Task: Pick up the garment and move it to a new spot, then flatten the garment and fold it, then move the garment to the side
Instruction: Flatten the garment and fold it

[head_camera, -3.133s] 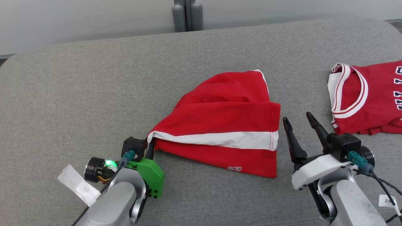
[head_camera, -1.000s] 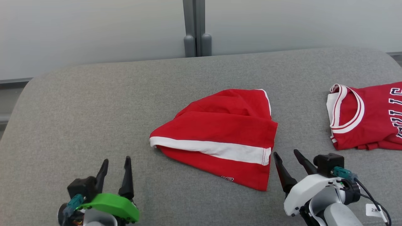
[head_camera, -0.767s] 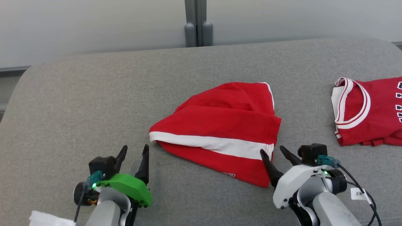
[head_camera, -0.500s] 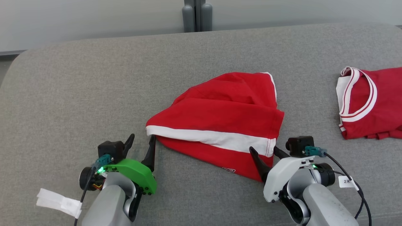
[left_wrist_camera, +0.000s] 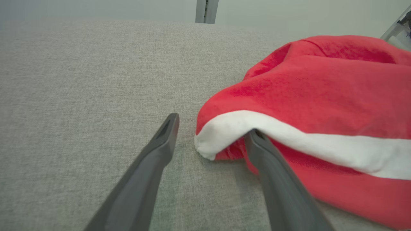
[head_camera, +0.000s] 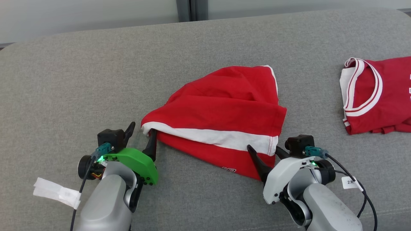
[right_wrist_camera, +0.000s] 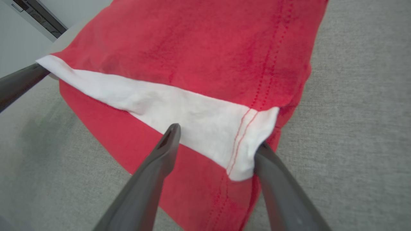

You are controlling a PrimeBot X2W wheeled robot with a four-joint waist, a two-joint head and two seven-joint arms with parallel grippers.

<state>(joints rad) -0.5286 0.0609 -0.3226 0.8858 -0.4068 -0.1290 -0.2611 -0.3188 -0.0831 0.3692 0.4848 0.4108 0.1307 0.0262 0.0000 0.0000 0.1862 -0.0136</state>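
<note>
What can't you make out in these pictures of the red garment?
- Head view: the jersey runs off the right edge, cutting its lettering.
- Head view: the logo on the red garment is too small to read.
- Left wrist view: the white band covers one fingertip of the left end effector.
- Right wrist view: the band's corner covers one fingertip of the right end effector.

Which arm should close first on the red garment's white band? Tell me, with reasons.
Right, marginally. Both pincers stand open at the garment; the right pincer has the end of the white band well between its fingers, one tucked beneath. The left pincer brackets only the very tip.
</note>
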